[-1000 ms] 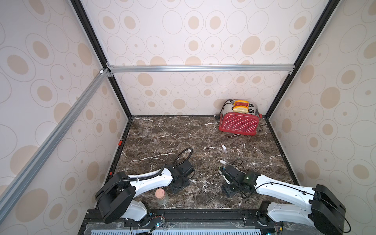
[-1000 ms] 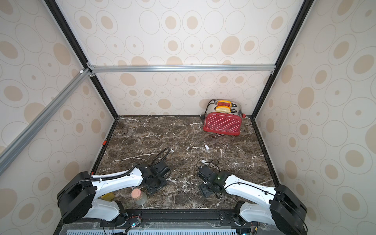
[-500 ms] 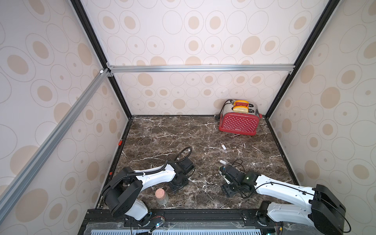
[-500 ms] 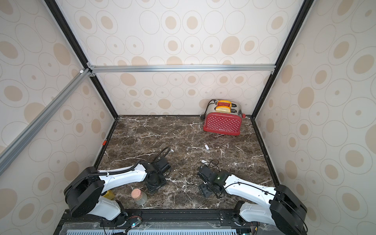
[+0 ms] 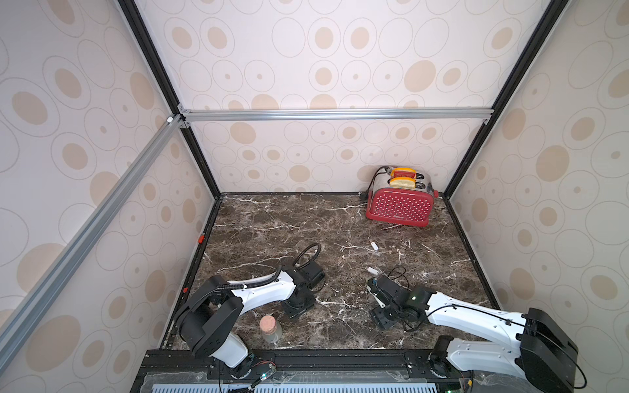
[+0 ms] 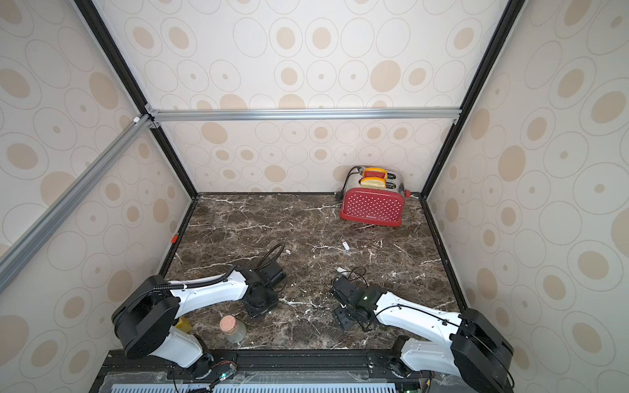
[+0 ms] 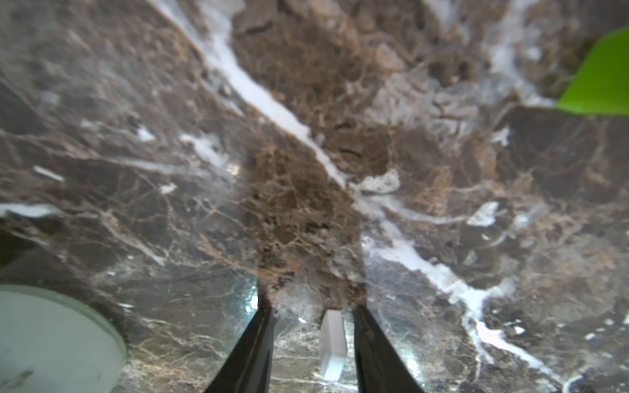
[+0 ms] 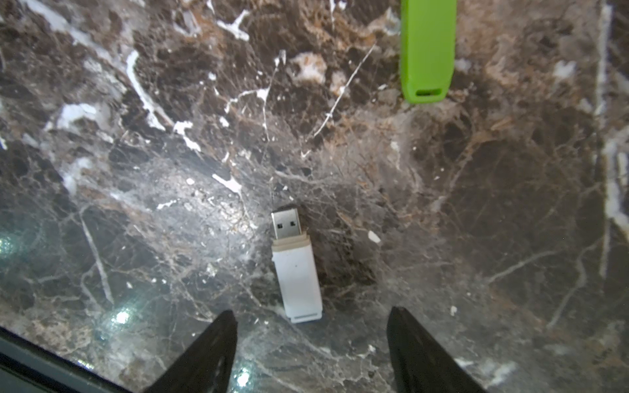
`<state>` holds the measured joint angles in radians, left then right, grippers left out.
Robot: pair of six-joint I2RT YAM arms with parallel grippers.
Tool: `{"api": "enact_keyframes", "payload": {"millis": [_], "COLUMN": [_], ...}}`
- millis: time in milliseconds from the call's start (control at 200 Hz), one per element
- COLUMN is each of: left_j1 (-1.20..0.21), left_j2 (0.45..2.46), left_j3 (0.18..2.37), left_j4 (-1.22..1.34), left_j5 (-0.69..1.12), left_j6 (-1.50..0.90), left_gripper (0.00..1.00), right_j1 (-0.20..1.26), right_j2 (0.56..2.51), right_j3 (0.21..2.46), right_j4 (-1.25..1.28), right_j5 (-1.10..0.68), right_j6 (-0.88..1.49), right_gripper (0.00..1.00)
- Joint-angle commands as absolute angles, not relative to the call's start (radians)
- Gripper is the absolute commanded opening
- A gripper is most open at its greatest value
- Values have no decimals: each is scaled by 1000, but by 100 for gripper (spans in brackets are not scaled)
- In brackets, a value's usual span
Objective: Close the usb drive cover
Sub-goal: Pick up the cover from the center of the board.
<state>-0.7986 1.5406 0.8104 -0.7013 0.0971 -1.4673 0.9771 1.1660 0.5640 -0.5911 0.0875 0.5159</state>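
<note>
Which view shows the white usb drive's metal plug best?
The right wrist view: the white usb drive lies whole and sharp, plug bare. Both top views give only a tiny white speck near the right arm. The left wrist view does not show it.

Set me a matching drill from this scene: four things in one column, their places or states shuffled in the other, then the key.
Things:
1. toaster
2. corked jar
3. usb drive
4. usb drive cover

Places or states:
A. between the jaws of the left gripper
B. red, in the far corner on the right arm's side
C. metal plug bare, lying just ahead of the right gripper, whose jaws stand wide
D. at the near edge, beside the left arm's base

Pairs: 1-B, 2-D, 3-C, 4-A.
</note>
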Motion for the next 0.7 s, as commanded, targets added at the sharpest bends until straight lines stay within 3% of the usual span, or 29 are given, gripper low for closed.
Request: {"api": "enact_keyframes", "payload": {"millis": [0,225,421,696], "left_j1": [-802,-813,-824,-823], "left_j2": [1565,1583,1592,1596], "left_j3": [826,809,810,798], "left_j4": [-691,-663,-661,-657], "left_j5": [106,116,112,107], "left_j6": [-1457,-1463,-1461,-1456], "left_gripper": [39,30,29,20], "right_j1": [988,988,988,990], "right_j2": [1176,1178,1210,1251], "right_j3": [586,588,612,623], "right_j4": [-607,-607,-628,-615], "right_j5": [104,107,126,110], "right_j6": [519,520,511,497], "right_gripper": [74,74,74,74]}}
